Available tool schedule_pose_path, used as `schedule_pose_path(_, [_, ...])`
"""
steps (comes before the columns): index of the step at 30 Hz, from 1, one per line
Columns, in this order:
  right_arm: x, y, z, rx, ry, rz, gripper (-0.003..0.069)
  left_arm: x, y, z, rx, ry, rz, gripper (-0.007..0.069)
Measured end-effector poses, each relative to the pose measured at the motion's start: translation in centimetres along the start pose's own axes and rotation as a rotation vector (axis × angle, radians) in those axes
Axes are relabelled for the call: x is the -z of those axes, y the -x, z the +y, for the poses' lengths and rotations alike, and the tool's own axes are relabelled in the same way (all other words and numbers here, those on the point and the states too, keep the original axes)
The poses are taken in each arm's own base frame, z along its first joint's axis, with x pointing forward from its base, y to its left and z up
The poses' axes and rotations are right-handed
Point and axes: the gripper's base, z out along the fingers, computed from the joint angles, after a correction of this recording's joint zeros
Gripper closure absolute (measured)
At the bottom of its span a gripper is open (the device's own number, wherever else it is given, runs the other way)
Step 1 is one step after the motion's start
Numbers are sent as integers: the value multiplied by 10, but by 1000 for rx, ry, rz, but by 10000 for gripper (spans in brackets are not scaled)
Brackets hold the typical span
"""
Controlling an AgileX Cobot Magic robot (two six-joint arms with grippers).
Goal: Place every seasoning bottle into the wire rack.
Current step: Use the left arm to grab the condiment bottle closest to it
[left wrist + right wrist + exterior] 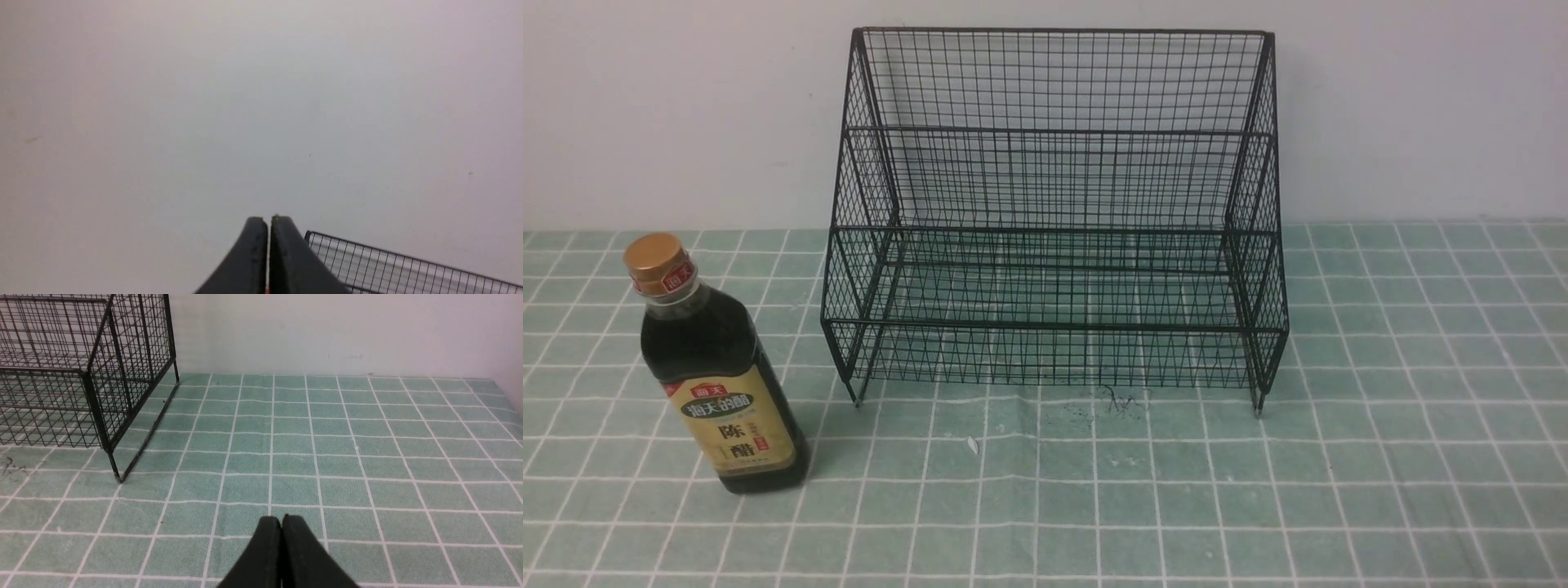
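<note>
One seasoning bottle (717, 367) stands upright at the front left of the table: dark liquid, gold cap, red neck band, tan-yellow label. The black wire rack (1054, 220) stands empty at the middle back against the wall. It also shows in the left wrist view (408, 269) and the right wrist view (73, 371). No arm shows in the front view. My left gripper (268, 222) is shut and empty, facing the wall beside the rack's top corner. My right gripper (281, 522) is shut and empty, low over the cloth to the right of the rack.
A green tablecloth (1380, 457) with a white grid covers the table. A pale wall (1421, 106) stands right behind the rack. Small dark scribbles (1119, 402) and a white fleck (971, 444) lie in front of the rack.
</note>
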Motion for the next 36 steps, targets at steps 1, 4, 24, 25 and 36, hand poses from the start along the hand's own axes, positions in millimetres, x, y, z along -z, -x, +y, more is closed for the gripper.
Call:
schedule_pose_path(1, [0, 0, 0, 0, 0, 0, 673, -5, 1, -2, -9, -2, 36, 613])
schedule_pose_path(4, [0, 0, 0, 0, 0, 0, 673, -19, 5, -8, -47, -18, 99, 571])
schedule_pose_path(24, [0, 0, 0, 0, 0, 0, 673, -146, -35, -18, -147, -83, 341, 134])
schedule_pose_path(25, [0, 0, 0, 0, 0, 0, 673, -154, -41, -16, -140, -71, 353, 134])
schedule_pose_path(36, [0, 0, 0, 0, 0, 0, 673, -170, -91, -1, -132, -10, 526, 166])
